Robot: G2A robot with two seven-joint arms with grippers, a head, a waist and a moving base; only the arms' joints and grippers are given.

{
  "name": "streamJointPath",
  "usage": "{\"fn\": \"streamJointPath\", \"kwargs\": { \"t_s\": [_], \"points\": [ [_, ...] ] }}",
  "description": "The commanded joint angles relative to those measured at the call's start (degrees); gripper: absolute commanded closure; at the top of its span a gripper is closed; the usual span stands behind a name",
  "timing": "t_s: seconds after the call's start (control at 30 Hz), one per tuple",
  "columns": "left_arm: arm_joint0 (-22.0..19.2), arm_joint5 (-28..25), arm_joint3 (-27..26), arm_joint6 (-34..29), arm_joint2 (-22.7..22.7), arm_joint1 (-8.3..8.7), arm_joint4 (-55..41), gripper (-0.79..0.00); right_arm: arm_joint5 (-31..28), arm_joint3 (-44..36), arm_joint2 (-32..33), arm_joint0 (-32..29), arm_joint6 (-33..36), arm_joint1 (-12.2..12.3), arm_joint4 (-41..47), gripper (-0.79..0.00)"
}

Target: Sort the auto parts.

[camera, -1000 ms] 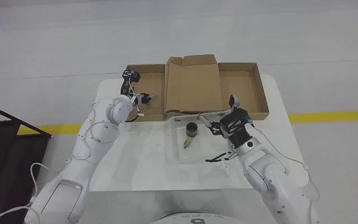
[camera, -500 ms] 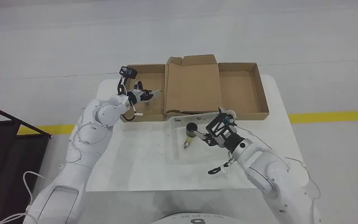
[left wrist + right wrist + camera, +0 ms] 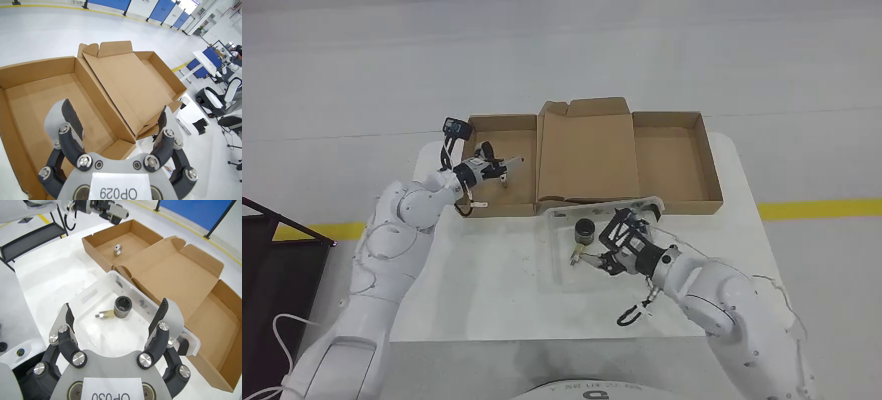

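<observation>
Plainly, in the top view the right gripper is hanging with its fingers spread over the clear tray, which is sitting just in front of the box. The metal sleeve and the small bolt are lying in that tray on the side nearest the box, and the left gripper is hanging above the box's left compartment. In the left wrist view the left gripper is standing wide apart and carrying nothing over that compartment's floor, so nothing is waiting to drop there. In the right wrist view the right gripper is gaping empty and pointing at the sleeve, which seems to be standing on end with the bolt lying against its base. A ring is already resting in the box's left compartment. As I judge it, the trouble is waiting in the pinch. Fingers closing off-centre could be tipping the round sleeve and sending it rolling, catching the bolt along with it, or knocking the tray wall beside the box.
</observation>
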Motion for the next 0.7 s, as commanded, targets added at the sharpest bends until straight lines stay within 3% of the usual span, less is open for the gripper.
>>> {"fn": "streamJointPath", "kwargs": {
  "t_s": [0.0,0.07,0.1,0.13,0.17,0.37,0.57,0.67],
  "points": [
    [0.00,-0.01,0.01,0.00,-0.01,0.00,-0.01,-0.785,2.21,1.50,-1.79,2.75,6.65,-0.24,1.02,-0.511],
    [0.00,-0.01,0.01,0.00,-0.01,0.00,-0.01,-0.785,5.02,3.60,-3.78,5.83,11.71,-0.62,2.56,-0.391],
    [0.00,-0.01,0.01,0.00,-0.01,0.00,-0.01,-0.785,6.20,4.64,-4.76,7.55,13.79,-0.83,3.22,-0.403],
    [0.00,-0.01,0.01,0.00,-0.01,0.00,-0.01,-0.785,7.52,5.80,-5.59,9.16,15.21,-1.05,4.10,-0.499],
    [0.00,-0.01,0.01,0.00,-0.01,0.00,-0.01,-0.785,8.71,6.94,-6.40,10.76,16.64,-1.27,4.87,-0.514],
    [0.00,-0.01,0.01,0.00,-0.01,0.00,-0.01,-0.785,13.48,11.27,-10.09,17.19,21.45,-2.28,7.85,-0.533],
    [0.00,-0.01,0.01,0.00,-0.01,0.00,-0.01,-0.785,17.54,15.19,-11.70,21.18,22.60,-3.03,10.49,-0.453],
    [0.00,-0.01,0.01,0.00,-0.01,0.00,-0.01,-0.785,19.24,17.70,-11.95,23.17,22.91,-3.40,13.03,-0.502]
  ]
}}
